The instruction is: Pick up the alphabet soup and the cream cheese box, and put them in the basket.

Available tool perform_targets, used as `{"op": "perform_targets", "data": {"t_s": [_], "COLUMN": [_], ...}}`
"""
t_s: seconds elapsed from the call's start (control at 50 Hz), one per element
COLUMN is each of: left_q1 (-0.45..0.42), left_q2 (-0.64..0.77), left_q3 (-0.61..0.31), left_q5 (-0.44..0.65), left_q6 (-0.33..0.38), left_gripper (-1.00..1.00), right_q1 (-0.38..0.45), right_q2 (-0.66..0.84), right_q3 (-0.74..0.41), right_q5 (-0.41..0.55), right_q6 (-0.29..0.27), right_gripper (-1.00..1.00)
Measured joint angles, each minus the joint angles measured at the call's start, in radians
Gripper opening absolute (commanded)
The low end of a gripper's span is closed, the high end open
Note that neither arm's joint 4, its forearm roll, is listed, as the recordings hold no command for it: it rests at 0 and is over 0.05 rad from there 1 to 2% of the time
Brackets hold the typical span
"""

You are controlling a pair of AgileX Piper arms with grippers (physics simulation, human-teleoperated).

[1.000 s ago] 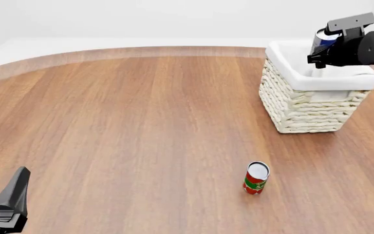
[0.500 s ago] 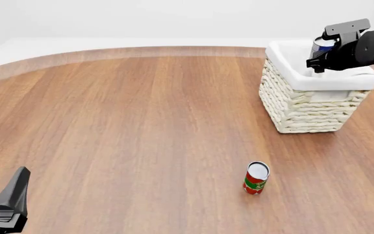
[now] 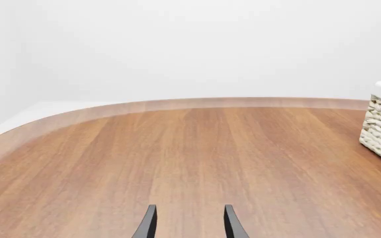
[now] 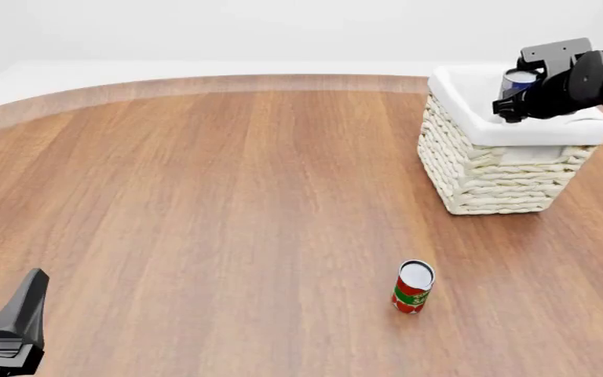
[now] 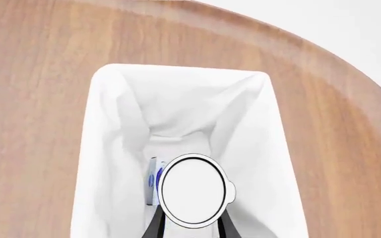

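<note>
Right gripper (image 4: 513, 100) lower into the basket (image 4: 490, 177) than a second ago, jaws closed on the alphabet soup (image 4: 517, 78), red and green can (image 4: 413, 287) well apart on the table (image 4: 228, 204); left wrist view, left gripper (image 3: 189, 225) jaws parted, empty; right wrist view, cream cheese box (image 5: 152, 179) just beside the soup inside the basket.

You won't find any text you can read in these views. The red and green can (image 4: 413, 287) standing on the worktop (image 4: 228, 204) carries pale lettering on its label, but it is too small and blurred to make out. The alphabet soup (image 5: 193, 191) shows you only its plain silvery-white top, with no print on it. The cream cheese box (image 5: 153, 179) down inside the basket (image 5: 104, 148) shows a thin blue and white edge, no legible words
</note>
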Motion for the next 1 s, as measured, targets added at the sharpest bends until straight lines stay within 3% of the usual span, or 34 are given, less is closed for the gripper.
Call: {"op": "perform_targets", "data": {"t_s": [0.18,0.2,1.0], "left_q1": [0.000,0.000,0.000], "left_q2": [0.000,0.000,0.000], "left_q3": [0.000,0.000,0.000], "left_q5": [0.000,0.000,0.000], "left_q6": [0.000,0.000,0.000], "left_gripper": [1.00,1.00,1.00], "right_q1": [-0.003,-0.004,-0.002], "right_q2": [0.005,0.005,-0.057], "right_q3": [-0.005,-0.005,0.036], "right_q5": [0.007,0.007,-0.072], "right_q6": [0.005,0.006,0.074], "right_gripper": [-1.00,1.00,1.00]}}
